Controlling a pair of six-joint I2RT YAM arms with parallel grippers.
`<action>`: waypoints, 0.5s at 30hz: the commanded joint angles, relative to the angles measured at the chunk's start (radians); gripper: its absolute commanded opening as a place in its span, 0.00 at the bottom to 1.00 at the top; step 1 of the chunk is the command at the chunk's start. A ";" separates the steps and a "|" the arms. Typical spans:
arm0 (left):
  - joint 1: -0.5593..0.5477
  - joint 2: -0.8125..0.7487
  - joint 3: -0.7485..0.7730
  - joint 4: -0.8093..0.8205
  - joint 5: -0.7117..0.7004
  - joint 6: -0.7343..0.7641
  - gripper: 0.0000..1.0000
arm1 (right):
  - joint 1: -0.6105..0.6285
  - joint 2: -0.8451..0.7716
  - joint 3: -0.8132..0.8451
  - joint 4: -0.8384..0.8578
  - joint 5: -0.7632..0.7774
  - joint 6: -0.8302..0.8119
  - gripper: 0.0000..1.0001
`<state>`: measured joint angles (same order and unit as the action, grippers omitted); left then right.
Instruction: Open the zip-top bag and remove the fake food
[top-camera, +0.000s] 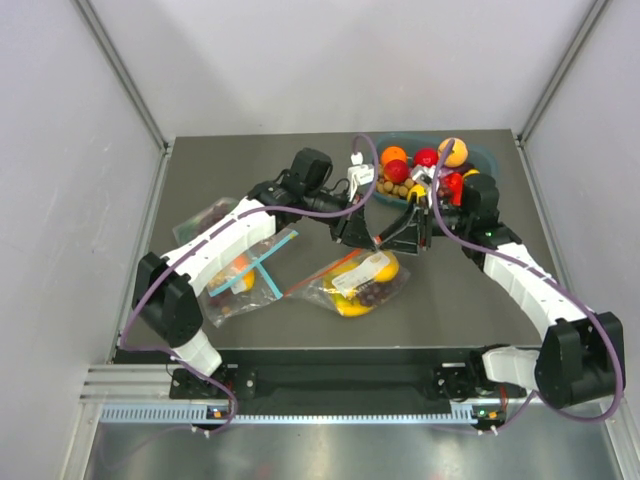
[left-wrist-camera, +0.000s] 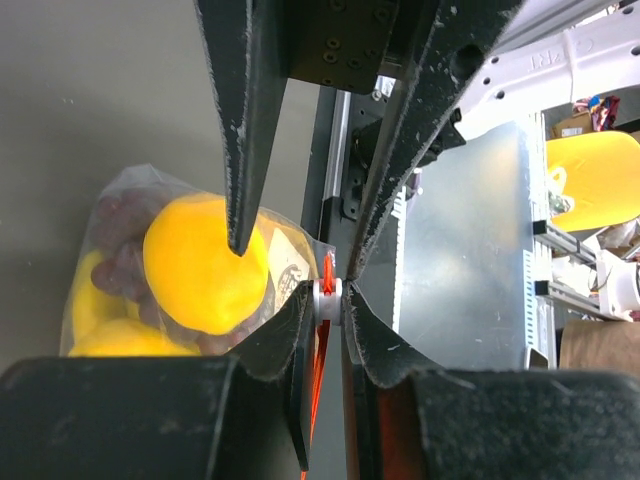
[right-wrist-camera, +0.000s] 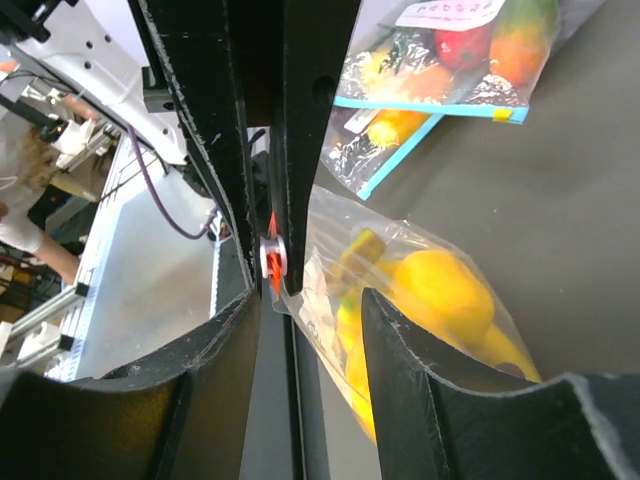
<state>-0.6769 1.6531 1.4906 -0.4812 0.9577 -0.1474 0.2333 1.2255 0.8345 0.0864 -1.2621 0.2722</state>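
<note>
The zip-top bag (top-camera: 362, 282) lies mid-table with its top corner lifted between both grippers. Inside it are a yellow lemon (left-wrist-camera: 205, 265), a yellow banana bunch (left-wrist-camera: 120, 345) and dark purple grapes (left-wrist-camera: 122, 262). My left gripper (left-wrist-camera: 328, 300) is shut on the white slider (left-wrist-camera: 328, 292) of the red-orange zip strip (left-wrist-camera: 320, 370). In the top view it (top-camera: 372, 238) is at the bag's far corner. My right gripper (right-wrist-camera: 308, 300) is open, its fingers on either side of the bag's corner beside the slider (right-wrist-camera: 272, 256), with the lemon (right-wrist-camera: 440, 290) just beyond. It (top-camera: 400, 238) faces the left gripper.
Clear bags with teal-blue strips and small fruits lie on the left (top-camera: 245, 272), one further back (top-camera: 205, 215); one shows in the right wrist view (right-wrist-camera: 440, 60). A teal bin (top-camera: 485, 155) of loose fruits stands at the back right. Grey walls enclose the table.
</note>
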 joint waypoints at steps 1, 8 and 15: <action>0.005 -0.003 0.045 -0.003 0.030 0.037 0.00 | 0.041 0.006 0.047 -0.083 -0.039 -0.109 0.45; 0.005 -0.009 0.040 0.010 0.029 0.026 0.00 | 0.098 0.063 0.117 -0.275 0.003 -0.257 0.39; 0.005 -0.022 0.030 0.047 0.027 0.002 0.00 | 0.116 0.086 0.135 -0.401 0.066 -0.386 0.40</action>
<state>-0.6666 1.6539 1.4906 -0.5087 0.9569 -0.1394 0.3344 1.3003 0.9199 -0.2306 -1.2297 0.0006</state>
